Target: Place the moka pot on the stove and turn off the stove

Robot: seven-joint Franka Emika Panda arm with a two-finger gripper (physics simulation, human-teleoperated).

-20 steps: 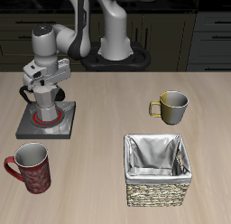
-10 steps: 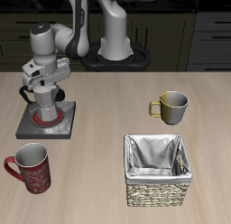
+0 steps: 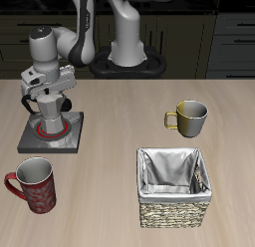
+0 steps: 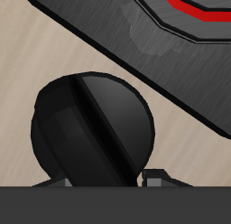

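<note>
The silver moka pot [image 3: 52,118] stands upright on the dark stove [image 3: 72,138], over the burner's glowing red ring [image 3: 44,132]. My gripper [image 3: 47,92] hangs just behind the pot, open and empty. In the wrist view the stove's round black knob [image 4: 90,128] with its raised ridge lies directly below my gripper [image 4: 108,181]. Only the fingertips [image 4: 158,177] show there, standing apart on either side of the knob. The red ring [image 4: 194,5] also shows in that view. The pot itself is out of the wrist view.
An olive metal mug with a yellow handle [image 3: 187,117] stands mid-table. A woven basket with grey lining [image 3: 175,185] sits near the front edge. A red mug [image 3: 32,183] stands in front of the stove.
My gripper has shifted a little to the left, at about the same height. The moka pot has stayed on the stove.
</note>
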